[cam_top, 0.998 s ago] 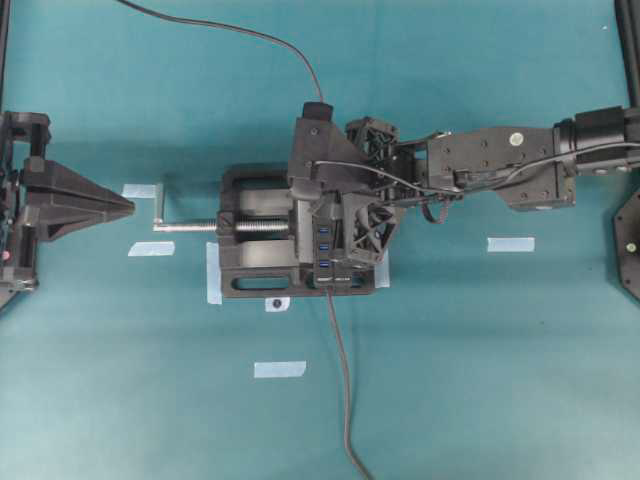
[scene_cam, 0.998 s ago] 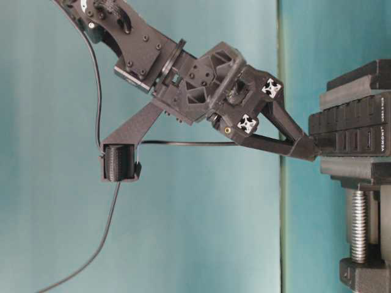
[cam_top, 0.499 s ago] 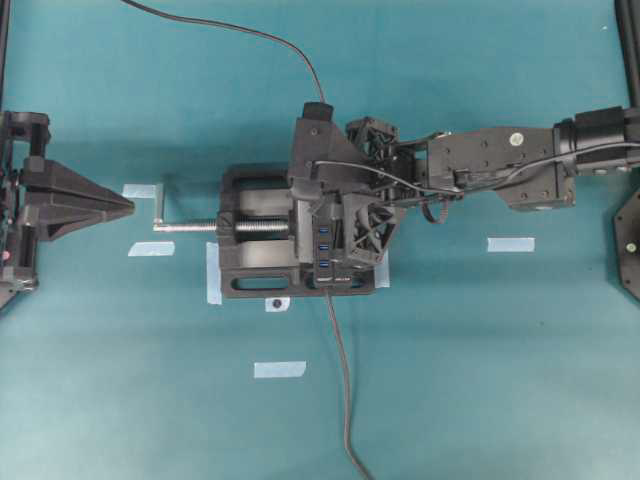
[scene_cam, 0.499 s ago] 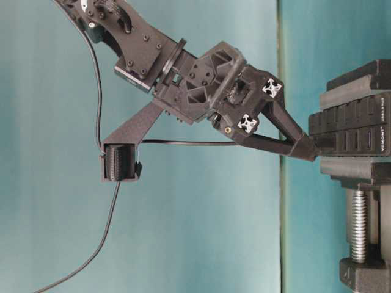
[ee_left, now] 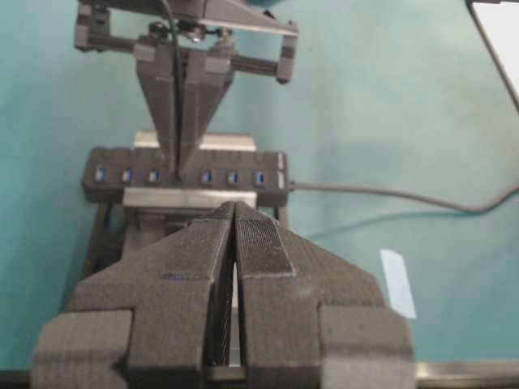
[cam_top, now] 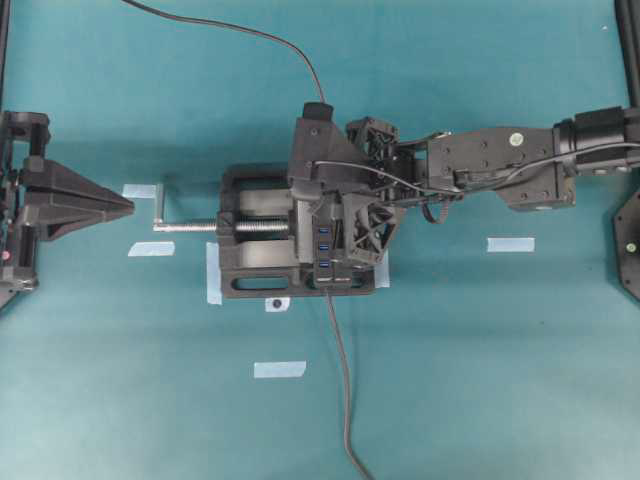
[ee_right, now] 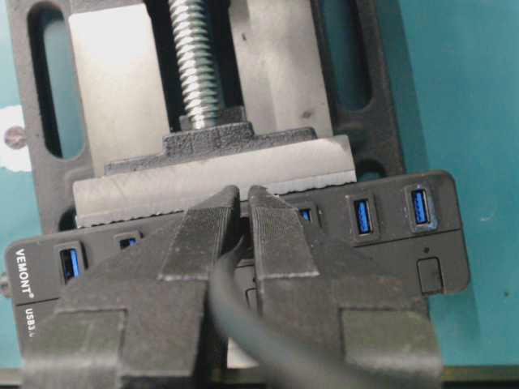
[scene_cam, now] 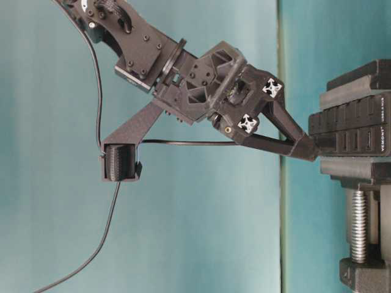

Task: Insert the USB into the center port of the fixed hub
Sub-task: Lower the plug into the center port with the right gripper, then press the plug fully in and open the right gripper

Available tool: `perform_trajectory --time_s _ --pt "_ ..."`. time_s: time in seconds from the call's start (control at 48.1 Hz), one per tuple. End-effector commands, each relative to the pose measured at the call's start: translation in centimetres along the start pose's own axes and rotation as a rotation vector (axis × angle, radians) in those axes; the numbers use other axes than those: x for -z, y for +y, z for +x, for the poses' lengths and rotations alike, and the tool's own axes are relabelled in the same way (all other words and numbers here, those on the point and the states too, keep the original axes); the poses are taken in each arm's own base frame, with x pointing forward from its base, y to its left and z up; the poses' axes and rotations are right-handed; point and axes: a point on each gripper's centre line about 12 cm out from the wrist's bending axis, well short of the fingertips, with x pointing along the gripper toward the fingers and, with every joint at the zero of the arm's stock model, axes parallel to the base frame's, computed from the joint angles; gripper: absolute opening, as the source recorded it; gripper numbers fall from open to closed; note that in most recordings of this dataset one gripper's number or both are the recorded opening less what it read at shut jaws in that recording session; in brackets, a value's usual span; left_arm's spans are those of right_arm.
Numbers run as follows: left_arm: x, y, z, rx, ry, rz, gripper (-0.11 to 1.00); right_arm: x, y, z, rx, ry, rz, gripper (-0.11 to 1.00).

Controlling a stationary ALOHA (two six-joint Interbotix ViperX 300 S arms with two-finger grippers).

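Note:
The fixed hub [cam_top: 324,250], a black strip with blue slots, sits clamped in the vise. My right gripper [cam_top: 328,212] points down at the middle of its row, and its fingertips [scene_cam: 310,148] touch the hub's face [scene_cam: 354,131]. In the right wrist view this gripper [ee_right: 243,198] is shut on the USB. The USB's grey cable [ee_right: 243,308] runs out between the fingers, which hide the plug and the center port. The cable [cam_top: 250,32] trails to the far edge. My left gripper [cam_top: 130,204] rests far left, shut and empty [ee_left: 235,207].
A black vise [cam_top: 250,280] with a silver screw handle [cam_top: 185,226] holds the hub. The hub's own lead [cam_top: 345,400] runs toward the near edge. Pale tape strips [cam_top: 510,244] [cam_top: 280,369] mark the teal table. A black base piece [cam_top: 628,240] stands at the right edge.

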Motion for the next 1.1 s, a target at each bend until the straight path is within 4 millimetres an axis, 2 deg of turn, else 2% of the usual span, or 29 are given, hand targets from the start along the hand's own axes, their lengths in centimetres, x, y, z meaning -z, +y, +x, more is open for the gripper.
perform_trajectory --time_s 0.0,0.229,0.353,0.457,0.623,0.707,1.081 --pt "-0.4 0.0 0.1 -0.003 -0.011 -0.001 0.00 0.6 0.0 0.3 0.001 0.025 0.013 0.08" --pt "-0.4 0.0 0.0 -0.001 -0.011 -0.002 0.00 0.1 -0.1 0.2 0.002 0.009 0.017 0.10" --pt "-0.5 0.0 0.0 -0.001 -0.012 -0.002 0.00 -0.3 -0.4 0.0 0.004 -0.001 0.023 0.19" --pt "-0.4 0.0 0.1 -0.001 -0.011 -0.002 0.00 -0.6 -0.5 -0.2 0.005 -0.010 0.026 0.34" --pt "-0.5 0.0 0.0 -0.001 -0.014 -0.002 0.00 -1.0 -0.7 -0.4 0.009 -0.012 0.029 0.74" --pt "-0.5 0.0 0.0 -0.001 -0.015 -0.002 0.00 -1.0 -0.7 -0.5 0.012 -0.003 0.027 0.84" --pt "-0.5 0.0 0.0 -0.001 -0.017 -0.003 0.00 -1.4 -0.5 -0.8 0.011 -0.005 0.021 0.83"
